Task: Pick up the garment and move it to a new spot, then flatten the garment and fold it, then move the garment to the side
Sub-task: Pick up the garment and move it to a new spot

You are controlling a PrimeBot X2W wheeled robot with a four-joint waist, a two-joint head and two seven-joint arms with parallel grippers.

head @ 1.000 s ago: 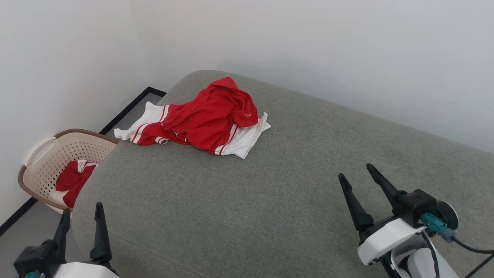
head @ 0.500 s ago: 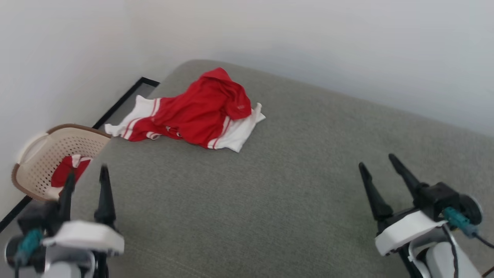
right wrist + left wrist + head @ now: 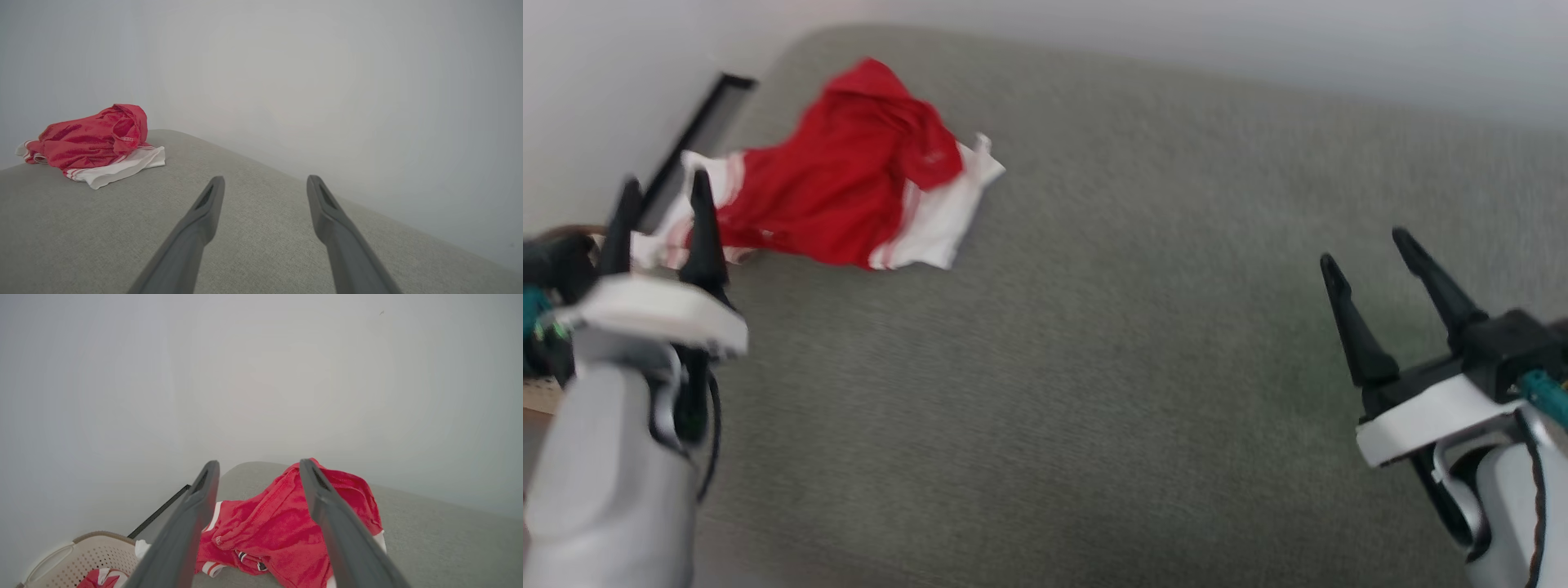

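The garment (image 3: 841, 188) lies crumpled at the far left corner of the grey fabric cushion (image 3: 1094, 367), red body bunched on top and a white sleeve spread flat toward the middle. The head view is smeared, so its stripes and small mark are hard to read there. The left edge of the shirt is covered by the left tool (image 3: 663, 181), which hangs in the air just short of it with its two dark fingers spread wide and nothing between them. In the left wrist view the left tool (image 3: 258, 462) frames the garment (image 3: 273, 531), whose lower part is cut off by the frame. A pale perforated basket (image 3: 94, 555) shows at the lower left, cropped, with a scrap of red-and-white cloth (image 3: 98, 580) inside. The right tool (image 3: 1364, 247) hovers well apart over bare cushion, equally wide and empty. From the right wrist, the right tool (image 3: 265, 178) points past the garment (image 3: 90, 143) toward a blank wall (image 3: 327, 81).
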